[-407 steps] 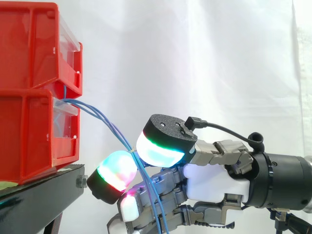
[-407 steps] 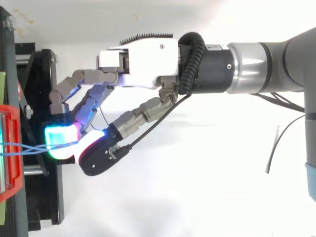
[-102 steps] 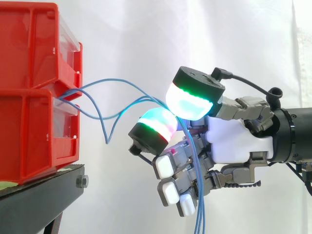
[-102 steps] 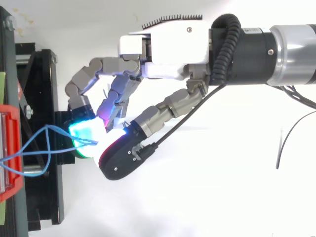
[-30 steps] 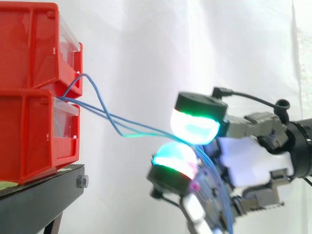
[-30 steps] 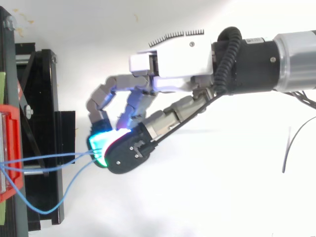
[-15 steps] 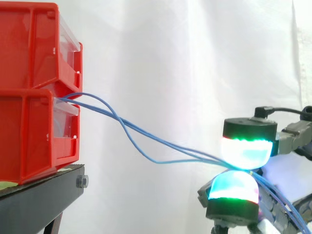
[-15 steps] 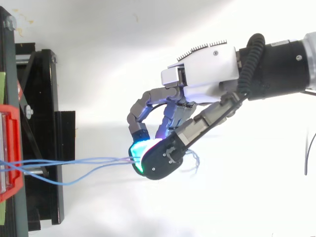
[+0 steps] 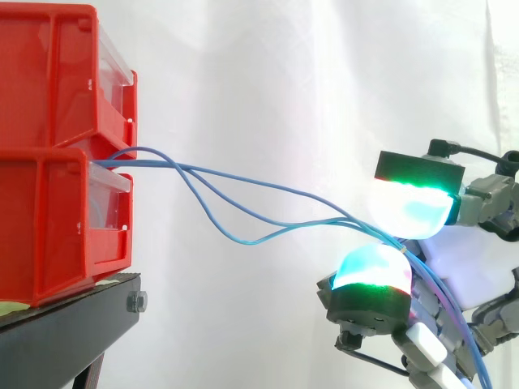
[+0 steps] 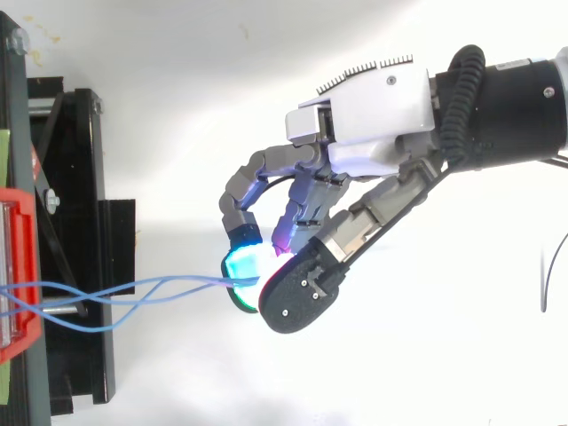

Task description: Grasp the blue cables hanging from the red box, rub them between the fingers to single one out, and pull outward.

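Hand [image 10: 373, 115] with cables [image 9: 247, 241], farther from box [image 9: 57, 227]

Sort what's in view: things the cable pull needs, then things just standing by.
Job: blue cables; lower red box; hand, pinching the cables.
Standing by: upper red box; black stand; white curtain.

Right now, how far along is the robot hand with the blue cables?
Done: the robot hand pinches the thin blue cables between its glowing fingertips. In hand: the pull, with the cables drawn out from the red plastic box. Left: several strands reach the pinch, so none is singled out yet.
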You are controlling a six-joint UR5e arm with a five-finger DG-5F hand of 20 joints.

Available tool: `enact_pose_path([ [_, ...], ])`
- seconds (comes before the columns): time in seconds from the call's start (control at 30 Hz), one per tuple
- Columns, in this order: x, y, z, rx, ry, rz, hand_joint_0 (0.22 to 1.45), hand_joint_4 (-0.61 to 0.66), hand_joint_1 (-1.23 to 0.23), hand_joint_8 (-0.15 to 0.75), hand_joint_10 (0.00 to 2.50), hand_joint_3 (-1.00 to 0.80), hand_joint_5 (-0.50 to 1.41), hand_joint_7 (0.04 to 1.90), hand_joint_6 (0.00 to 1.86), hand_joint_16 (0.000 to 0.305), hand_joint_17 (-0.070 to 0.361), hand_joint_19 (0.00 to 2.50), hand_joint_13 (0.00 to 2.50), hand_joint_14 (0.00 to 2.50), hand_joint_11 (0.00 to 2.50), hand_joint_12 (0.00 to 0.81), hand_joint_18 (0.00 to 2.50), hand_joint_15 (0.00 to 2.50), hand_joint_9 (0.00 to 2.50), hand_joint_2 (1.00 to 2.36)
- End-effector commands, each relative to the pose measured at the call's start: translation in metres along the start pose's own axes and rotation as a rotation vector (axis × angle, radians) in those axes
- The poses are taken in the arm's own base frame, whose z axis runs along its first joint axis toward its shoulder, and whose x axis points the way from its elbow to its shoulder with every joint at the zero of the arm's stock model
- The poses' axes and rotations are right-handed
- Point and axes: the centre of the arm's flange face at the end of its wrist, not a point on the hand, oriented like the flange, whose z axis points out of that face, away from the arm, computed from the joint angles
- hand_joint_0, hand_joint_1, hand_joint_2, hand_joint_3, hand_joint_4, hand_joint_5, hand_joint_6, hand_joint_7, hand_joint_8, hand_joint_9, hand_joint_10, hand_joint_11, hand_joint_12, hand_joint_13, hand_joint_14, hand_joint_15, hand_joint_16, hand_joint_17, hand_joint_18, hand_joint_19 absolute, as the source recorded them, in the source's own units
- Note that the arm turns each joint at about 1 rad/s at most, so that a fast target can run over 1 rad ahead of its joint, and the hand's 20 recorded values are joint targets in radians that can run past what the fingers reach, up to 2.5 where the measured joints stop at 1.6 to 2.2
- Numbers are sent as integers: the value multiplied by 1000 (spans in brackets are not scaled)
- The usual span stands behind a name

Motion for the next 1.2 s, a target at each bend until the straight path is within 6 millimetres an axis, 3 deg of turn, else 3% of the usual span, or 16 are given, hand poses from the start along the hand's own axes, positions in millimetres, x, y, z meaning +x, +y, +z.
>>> enact_pose_path([
  [0.0,0,0,0,0,-1,0,503,120,-792,278,12,-500,-138,1103,868,48,107,640,864,21,434,382,747,611,958,1000],
  [0.2,0,-1,0,2,0,-1,533,103,-852,271,12,-500,-160,1108,883,47,107,652,838,22,440,377,725,614,877,1000],
  [0.37,0,-1,0,1,-1,-3,614,51,-834,258,15,-267,-154,1133,892,45,101,654,830,22,439,359,723,611,880,1016],
  [0.63,1,-1,1,2,2,-4,603,29,-861,249,9,-143,-169,1117,867,47,107,612,787,20,304,371,731,552,786,1017],
  [0.93,0,1,0,-4,-5,-2,697,71,-949,231,10,-329,-190,1016,869,46,105,557,738,19,332,364,701,539,703,1012],
  [1.03,-1,0,0,-1,-7,0,667,90,-955,231,10,-500,-186,1010,878,46,104,564,746,19,336,358,705,539,718,1000],
  [1.17,0,1,0,-4,-5,1,572,96,-901,237,10,-500,-172,1027,873,47,105,585,760,21,348,363,711,544,758,1000],
])
